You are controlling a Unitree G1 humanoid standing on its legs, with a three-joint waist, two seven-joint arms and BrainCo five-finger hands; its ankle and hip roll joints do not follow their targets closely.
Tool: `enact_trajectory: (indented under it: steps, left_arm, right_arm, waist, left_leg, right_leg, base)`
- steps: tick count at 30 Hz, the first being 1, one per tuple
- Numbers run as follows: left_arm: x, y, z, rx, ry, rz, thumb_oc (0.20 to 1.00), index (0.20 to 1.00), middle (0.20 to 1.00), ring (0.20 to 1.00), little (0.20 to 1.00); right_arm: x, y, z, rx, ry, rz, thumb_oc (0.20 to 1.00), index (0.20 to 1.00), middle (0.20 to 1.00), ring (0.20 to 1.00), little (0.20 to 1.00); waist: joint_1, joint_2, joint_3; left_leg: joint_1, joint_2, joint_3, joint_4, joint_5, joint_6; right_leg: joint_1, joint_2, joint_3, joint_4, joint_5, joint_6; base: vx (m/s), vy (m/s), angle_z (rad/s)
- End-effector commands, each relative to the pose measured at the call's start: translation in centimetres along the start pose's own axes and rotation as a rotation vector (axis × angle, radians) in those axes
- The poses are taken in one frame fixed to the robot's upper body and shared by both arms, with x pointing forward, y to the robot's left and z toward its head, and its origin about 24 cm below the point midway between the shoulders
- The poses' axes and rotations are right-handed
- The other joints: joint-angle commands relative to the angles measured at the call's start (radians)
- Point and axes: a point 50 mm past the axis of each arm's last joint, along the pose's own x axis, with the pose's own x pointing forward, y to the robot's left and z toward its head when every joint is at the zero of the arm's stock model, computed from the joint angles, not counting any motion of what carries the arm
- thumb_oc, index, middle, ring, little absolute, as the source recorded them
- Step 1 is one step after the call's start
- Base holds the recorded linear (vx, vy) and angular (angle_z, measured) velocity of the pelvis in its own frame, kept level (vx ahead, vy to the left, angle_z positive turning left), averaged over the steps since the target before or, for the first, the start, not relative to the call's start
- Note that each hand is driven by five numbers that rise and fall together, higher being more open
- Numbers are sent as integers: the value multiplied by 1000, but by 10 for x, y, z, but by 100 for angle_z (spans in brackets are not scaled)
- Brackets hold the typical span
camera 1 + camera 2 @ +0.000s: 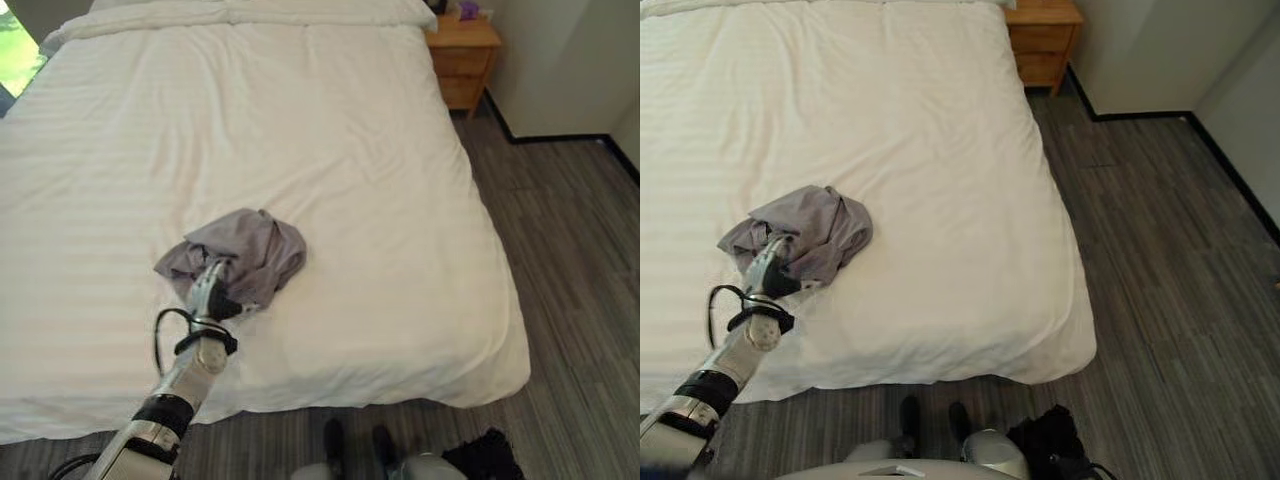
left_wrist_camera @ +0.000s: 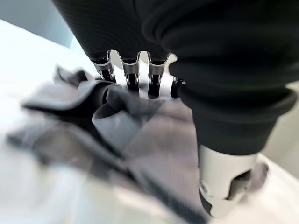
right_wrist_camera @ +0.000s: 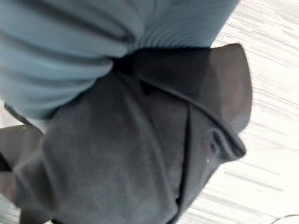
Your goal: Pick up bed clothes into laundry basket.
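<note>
A: Nearest in the left eye view is the left arm coming up from the lower left, its left hand resting on the near edge of the grey garment. Why there?

B: My guess is it is the closest edge from the foot of the bed, so the arm need not stretch far over the mattress.

A: And the right eye view?

B: Same scene. The crumpled heap lies on the white cover near the bed's foot, its longer side running from the near left toward the far right. A dark cloth hangs above the floor by the robot; no basket I can point to.

A: Left wrist view: are the fingers closed?

B: They go down into the folds and their tips are buried, but they are open, not clenching the fabric.

A: Right wrist view?

B: Dark fabric hangs close over striped flooring; whether the right hand holds it, I cannot tell
</note>
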Motion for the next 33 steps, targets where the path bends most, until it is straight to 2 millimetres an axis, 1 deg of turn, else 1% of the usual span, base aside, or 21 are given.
enact_trajectory:
  steps: [1,2,4,9,11,12,13,14,18,19,20,22,23,25,26,27,28,29,30,31,33]
  left_arm:
    - [53,91,-4,289,8,296,1000,1000,1000,1000,1000]
    - [53,91,-4,289,8,296,1000,1000,1000,1000,1000]
    - [60,109,-10,425,35,314,200,200,200,200,200]
    - [56,106,-17,528,37,253,200,200,200,200,200]
    - [58,111,-1,475,-15,291,200,200,200,200,200]
    - [34,83,-22,465,-3,263,200,200,200,200,200]
    - [34,82,-23,465,-2,263,200,200,200,200,200]
    - [18,58,-23,363,-4,274,200,200,200,200,200]
    - [13,52,-16,254,-7,316,200,200,200,200,200]
    - [18,58,-10,178,-10,354,200,200,200,200,200]
    - [18,58,-10,178,-10,355,200,200,200,200,200]
    - [25,71,4,45,-40,425,200,200,200,200,200]
    - [30,80,22,-39,-109,438,200,200,200,200,200]
    - [31,85,31,-97,-142,449,200,200,200,200,200]
    - [61,185,44,-124,-205,607,200,200,200,200,200]
    - [65,200,24,-197,-128,620,200,200,200,200,200]
    - [66,201,24,-199,-130,620,200,200,200,200,200]
    - [51,223,112,-356,-479,714,200,200,200,200,200]
    - [49,222,111,-356,-474,713,200,200,200,200,200]
    - [32,217,111,-363,-539,720,200,200,200,200,200]
    - [9,194,103,-440,-549,717,200,200,200,200,200]
  right_arm:
    - [1,-4,14,-77,-68,-44,200,200,200,200,200]
    - [1,-4,14,-76,-68,-43,200,200,200,200,200]
    - [1,-4,25,-74,-110,-47,200,200,200,200,200]
    - [0,1,25,-77,-116,-28,200,200,200,200,200]
    - [-1,5,17,-77,-85,-4,200,200,200,200,200]
    - [-1,6,6,-116,-56,2,200,200,200,200,200]
    - [-1,6,6,-117,-56,1,200,200,200,200,200]
    - [-3,9,-4,-143,-30,17,200,200,200,200,200]
    - [-3,9,-11,-145,-14,23,200,200,200,200,200]
    - [-1,3,-6,-129,-22,4,200,200,200,200,200]
    - [-1,3,-5,-129,-24,4,200,200,200,200,200]
    - [3,-16,9,-102,-48,-51,200,200,200,200,200]
    - [5,-23,14,-70,-56,-67,200,200,200,200,200]
    - [6,-30,17,-29,-69,-87,200,200,200,200,200]
    - [8,-61,19,24,-91,-116,200,200,200,200,200]
    - [7,-69,25,59,-142,-144,200,200,200,200,200]
    - [7,-69,25,60,-142,-143,200,200,200,200,200]
    - [3,-76,31,86,-211,-195,200,200,200,200,200]
    - [3,-77,31,82,-210,-196,200,200,200,200,200]
    - [2,-75,31,111,-214,-206,200,200,200,200,200]
    - [-7,-87,59,134,-357,-252,200,200,200,200,200]
  waist:
    - [-18,-94,33]
    - [-18,-94,32]
    - [-27,-105,38]
    - [-16,-105,56]
    - [-5,-105,60]
    - [6,-105,64]
    - [6,-104,64]
    - [13,-102,54]
    - [17,-100,30]
    - [32,-105,15]
    - [33,-106,15]
    - [65,-115,-9]
    - [58,-108,-46]
    - [43,-106,-68]
    - [-10,-90,-123]
    - [-40,-89,-147]
    - [-39,-92,-149]
    - [-26,-92,-164]
    - [-28,-91,-166]
    - [-4,-98,-159]
    - [-5,-114,-145]
  left_leg:
    - [-93,63,14,-5,-77,-40]
    - [-94,63,14,-5,-77,-40]
    - [-129,64,16,-5,-67,-41]
    - [-115,58,24,-5,-67,-38]
    - [-99,54,27,-5,-72,-39]
    - [-73,53,31,-5,-81,-37]
    - [-72,53,31,-5,-81,-37]
    - [-45,52,37,-5,-95,-35]
    - [25,46,29,-5,-122,-17]
    - [81,26,-76,-5,-138,-7]
    - [78,26,-75,-5,-132,-9]
    - [125,-31,-284,12,-176,-8]
    - [149,-34,-335,-5,-187,-4]
    - [155,-26,-324,-5,-185,-5]
    - [174,-12,-273,-5,-189,-9]
    - [190,-6,-235,-5,-193,-14]
    - [184,-8,-234,-5,-187,-16]
    - [199,-21,-226,-5,-201,-6]
    - [195,-23,-225,-5,-194,-7]
    - [193,-30,-233,-5,-193,-2]
    - [204,-25,-206,-5,-196,5]
  right_leg:
    - [-105,-75,45,-28,51,132]
    - [-107,-75,45,-28,51,132]
    - [-143,-71,37,-28,60,137]
    - [-132,-66,32,-28,55,140]
    - [-120,-69,31,-28,53,144]
    - [-101,-70,35,-28,52,147]
    - [-100,-70,35,-28,52,147]
    - [-82,-73,38,-28,52,148]
    - [-33,-68,73,-28,47,151]
    - [-6,-48,126,-28,43,142]
    - [-9,-48,127,-28,48,141]
    - [10,-33,203,-28,59,128]
    - [11,-33,221,-28,61,118]
    - [17,-40,220,-28,62,118]
    - [34,-52,213,-28,58,125]
    - [44,-60,210,-28,55,133]
    - [38,-62,212,-28,60,134]
    - [51,-82,191,-28,64,144]
    - [47,-84,193,-28,69,145]
    - [44,-95,179,-27,76,153]
    - [33,-94,172,-2,91,168]
  base:
    - [-164,-51,-8]
    - [-83,-39,-10]
    - [-76,-32,-7]
    - [-6,-2,-2]
    - [16,17,-7]
    - [0,0,0]
    - [32,62,0]
    - [20,43,-7]
    - [104,119,-22]
    - [53,58,-30]
    - [109,93,-61]
    - [-1,115,-108]
    - [-40,127,-123]
    - [11,181,-76]
    - [71,289,-10]
    - [52,200,16]
    - [25,166,7]
    - [-31,77,-18]
    - [-89,99,-30]
    - [-170,13,-23]
    - [-201,-30,-33]
